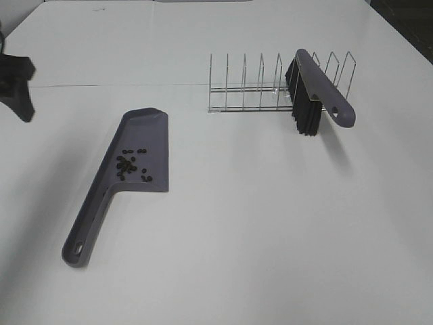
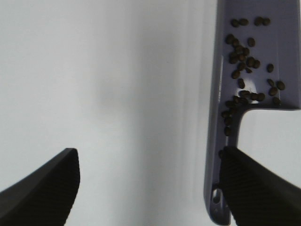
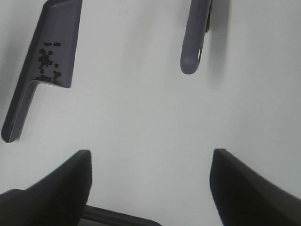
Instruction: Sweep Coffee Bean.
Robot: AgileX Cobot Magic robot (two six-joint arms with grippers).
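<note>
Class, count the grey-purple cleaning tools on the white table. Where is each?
2. The dustpan lies flat on the left, coffee beans inside; the brush rests in the wire rack on the right. None appears hidden.

A lab-style test bench rather than a home: a bare white table [image 1: 257, 230] fills the view, holding only a staged few props. A wire rack [image 1: 270, 84] with a brush [image 1: 318, 91] sits at two o'clock, a dustpan [image 1: 135, 159] at nine o'clock, and dark flooring shows past the table's far-right corner.
</note>
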